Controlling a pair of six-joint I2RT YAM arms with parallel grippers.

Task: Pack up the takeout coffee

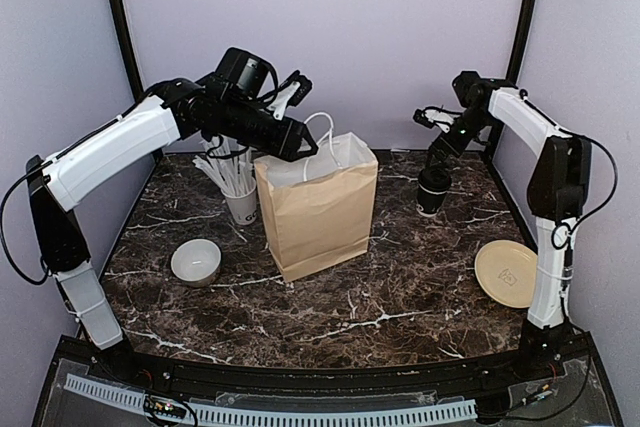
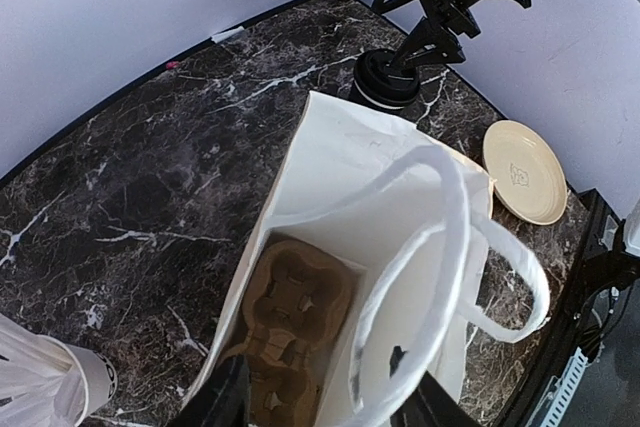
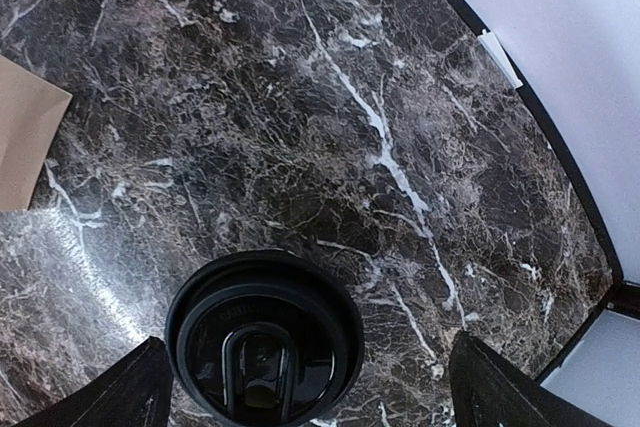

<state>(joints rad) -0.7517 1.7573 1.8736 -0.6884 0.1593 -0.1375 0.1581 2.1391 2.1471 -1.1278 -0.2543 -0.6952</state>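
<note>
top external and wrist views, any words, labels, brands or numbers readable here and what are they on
None can be read.
white cup of sticks: dark print, too small to read.
yellow plate: faint centre emblem, not legible.
black lid: raised marking, too blurred to read.

White bowl (image 1: 196,261), cup of white sticks (image 1: 240,205), beige plate (image 1: 506,273) on marble table (image 1: 400,287).

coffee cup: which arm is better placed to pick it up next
Right. The right gripper, open, hangs directly above the lidded black cup. The left gripper is over the brown bag's mouth, well away from the cup.
</note>
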